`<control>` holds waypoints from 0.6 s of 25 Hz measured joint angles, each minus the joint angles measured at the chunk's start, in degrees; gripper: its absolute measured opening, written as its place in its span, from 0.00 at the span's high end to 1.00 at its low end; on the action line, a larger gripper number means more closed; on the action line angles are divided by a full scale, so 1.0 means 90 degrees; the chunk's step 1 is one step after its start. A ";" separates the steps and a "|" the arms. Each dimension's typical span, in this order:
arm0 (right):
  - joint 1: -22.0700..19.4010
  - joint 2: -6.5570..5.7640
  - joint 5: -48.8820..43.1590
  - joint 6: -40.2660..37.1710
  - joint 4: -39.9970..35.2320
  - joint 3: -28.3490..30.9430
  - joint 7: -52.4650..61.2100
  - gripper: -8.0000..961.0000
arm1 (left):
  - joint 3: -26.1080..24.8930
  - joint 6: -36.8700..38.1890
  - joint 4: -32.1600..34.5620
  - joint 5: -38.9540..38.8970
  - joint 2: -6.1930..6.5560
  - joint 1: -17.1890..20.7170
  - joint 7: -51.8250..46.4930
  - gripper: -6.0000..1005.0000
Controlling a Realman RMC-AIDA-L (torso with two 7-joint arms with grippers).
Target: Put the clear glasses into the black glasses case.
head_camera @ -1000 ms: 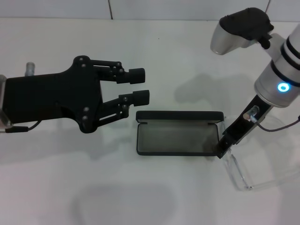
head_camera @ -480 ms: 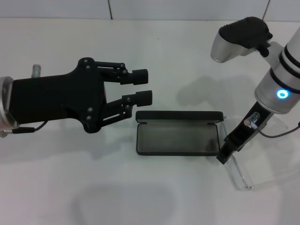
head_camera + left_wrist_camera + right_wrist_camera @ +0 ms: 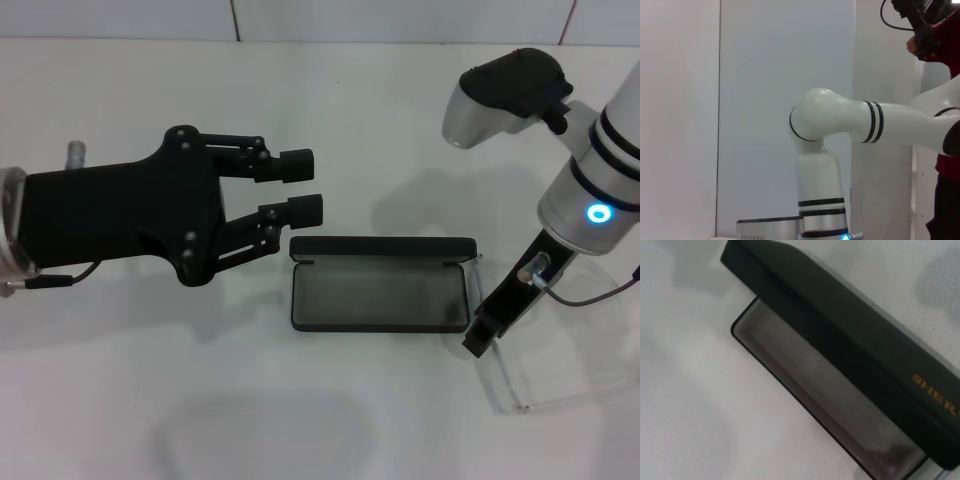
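Head view: black glasses case [image 3: 380, 285] lies open at centre of the white worktop [image 3: 320, 120], lid up. Clear glasses [image 3: 525, 365] lie at its 4 o'clock, right tool [image 3: 480, 338] touching them, grip state unclear. Left tool [image 3: 300, 187] hovers at 10 o'clock, fingers narrowly apart, empty.

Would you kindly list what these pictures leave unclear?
- Right end effector, head view: its grip on the clear glasses is hidden by its own body.
- Case lettering, right wrist view: cut off by the edge.
- Left wrist view: shows neither glasses nor case.
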 joint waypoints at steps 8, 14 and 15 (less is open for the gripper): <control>-0.0166 -0.0026 0.0020 0.0013 -0.0063 -0.0039 -0.0279 0.64 | -0.0038 0.0060 -0.0002 -0.0054 0.0007 0.0077 0.0000 0.66; -0.0451 -0.0054 -0.0052 -0.0353 -0.0690 -0.0020 -0.0300 0.72 | -0.0501 0.0423 -0.0256 -0.0076 -0.0020 0.0109 0.0005 0.66; -0.0451 -0.0054 -0.0052 -0.0353 -0.0690 -0.0020 -0.0300 0.73 | -0.0529 0.0455 -0.0298 -0.0082 -0.0020 0.0101 0.0006 0.66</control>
